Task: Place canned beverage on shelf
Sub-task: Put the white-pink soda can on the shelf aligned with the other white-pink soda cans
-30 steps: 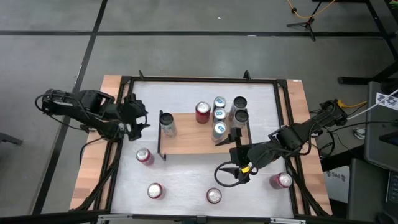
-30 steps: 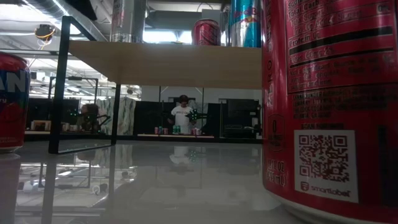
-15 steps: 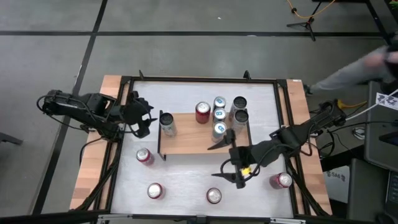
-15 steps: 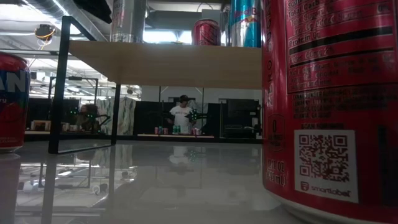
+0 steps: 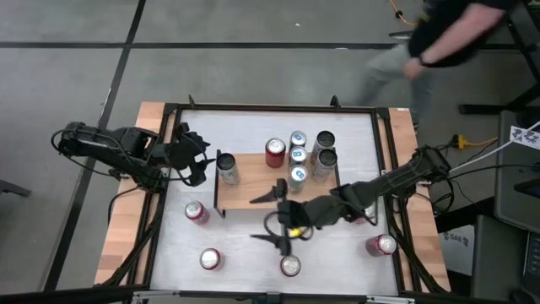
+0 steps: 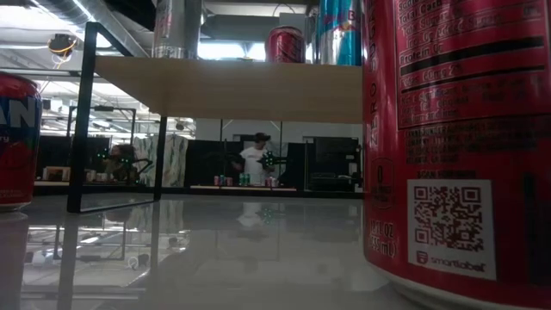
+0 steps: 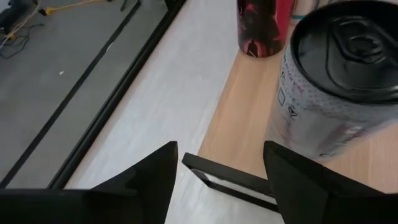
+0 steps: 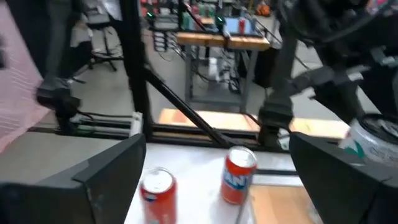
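Note:
The shelf [image 5: 261, 190], a light wooden board on thin black legs, stands mid-table and carries several cans. A silver can [image 5: 226, 167] stands upright on its left end. My left gripper [image 5: 198, 162] is open just left of that can, apart from it; in the left wrist view the can [image 7: 336, 81] stands ahead of my gripper [image 7: 221, 180]. My right gripper [image 5: 272, 218] is open wide and empty, over the table by the shelf's near edge. Red cans [image 5: 196, 211] [image 5: 209, 258] [image 5: 289, 266] stand upright on the table.
Another red can [image 5: 384, 245] stands at the near right. On the shelf stand a red can [image 5: 274, 152], blue cans [image 5: 297, 154] and dark-topped cans [image 5: 325, 158]. A person [image 5: 439, 38] moves beyond the table's far right corner. The low view is half filled by a close red can [image 6: 448, 138].
My right gripper has gone toward the table's left edge along the shelf's near side, staying open and empty. My left gripper has edged right toward the silver can. A person has walked in beyond the far right corner.

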You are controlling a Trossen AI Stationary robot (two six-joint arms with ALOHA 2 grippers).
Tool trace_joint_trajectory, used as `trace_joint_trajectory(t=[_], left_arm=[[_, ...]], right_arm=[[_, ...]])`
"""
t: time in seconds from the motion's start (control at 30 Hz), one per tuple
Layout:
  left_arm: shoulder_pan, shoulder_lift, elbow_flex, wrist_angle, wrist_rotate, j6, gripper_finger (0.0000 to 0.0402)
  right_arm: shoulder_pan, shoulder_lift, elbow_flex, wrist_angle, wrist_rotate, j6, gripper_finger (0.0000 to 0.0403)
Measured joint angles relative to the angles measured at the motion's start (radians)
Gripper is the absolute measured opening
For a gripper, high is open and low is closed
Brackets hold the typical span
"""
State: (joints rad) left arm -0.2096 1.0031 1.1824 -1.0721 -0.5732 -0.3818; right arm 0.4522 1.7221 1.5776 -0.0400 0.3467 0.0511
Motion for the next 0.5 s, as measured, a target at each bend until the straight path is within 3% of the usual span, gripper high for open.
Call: trace_joint_trajectory(t=[0.5], left_arm=[[0.0,0.032,0.0,0.012,0.002,0.0,0.0229]], right_arm=[[-0.154,0.131,0.0,-0.004,-0.027,0.049,0.0386]])
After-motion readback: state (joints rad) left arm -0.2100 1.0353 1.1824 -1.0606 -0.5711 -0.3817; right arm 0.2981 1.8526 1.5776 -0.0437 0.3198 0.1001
